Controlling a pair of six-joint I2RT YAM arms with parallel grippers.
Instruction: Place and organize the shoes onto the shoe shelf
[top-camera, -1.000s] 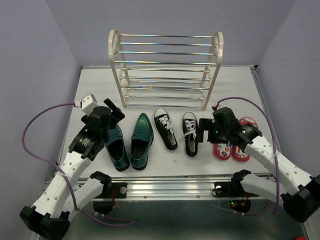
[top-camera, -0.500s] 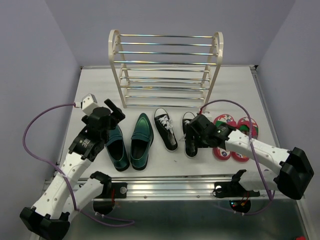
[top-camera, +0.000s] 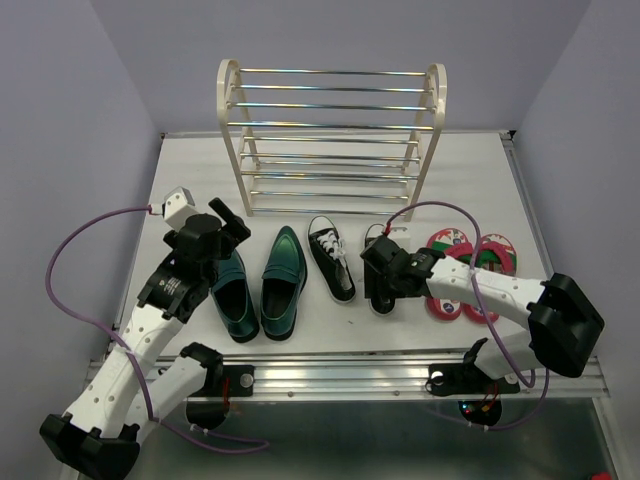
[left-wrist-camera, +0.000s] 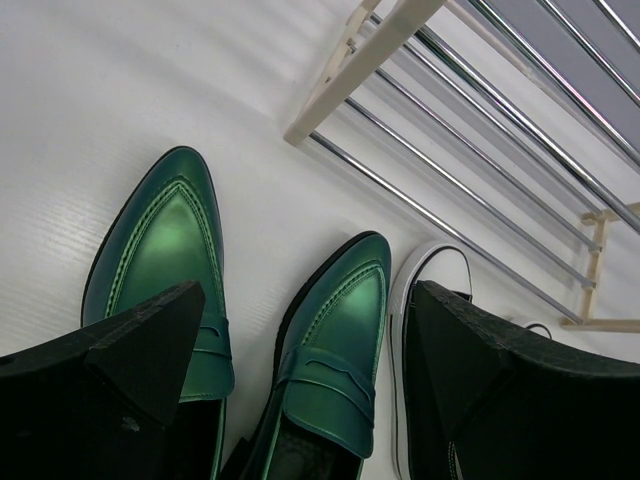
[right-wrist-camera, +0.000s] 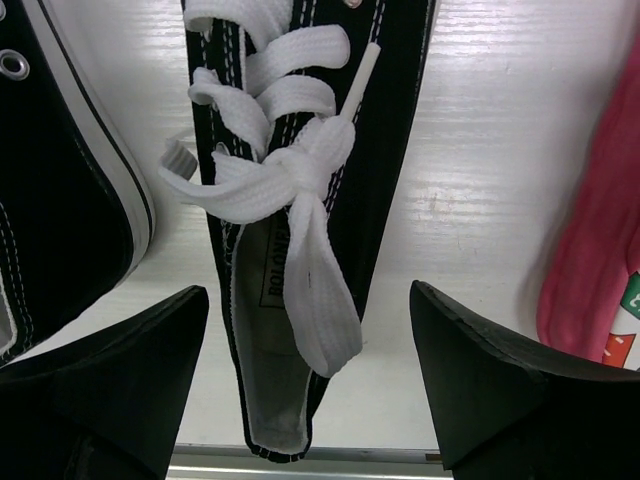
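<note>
The right-hand sneaker (top-camera: 378, 240) lies directly under the right gripper (top-camera: 388, 272), and the coming grasp turns on that. The shoe's long axis runs near to far on the table (top-camera: 180, 170), toe pointing at the shoe shelf (top-camera: 229, 120). In the right wrist view the jaws stand spread across its width, one on each side of the heel opening and the bow of white laces, and neither touches the canvas. The other sneaker (top-camera: 330, 258) lies just to the left and the red flip-flops (top-camera: 452, 243) just to the right, so each jaw has only a narrow strip of bare table to drop into. The right arm is plainly the nearer one for this shoe. The left gripper (top-camera: 226, 226) hovers over the green loafers (top-camera: 283, 285), its jaws also spread and holding nothing, with the two toes pointing the same way, toward the shelf. All six shoes sit in a row on the table near the shelf, none yet on its rods.
</note>
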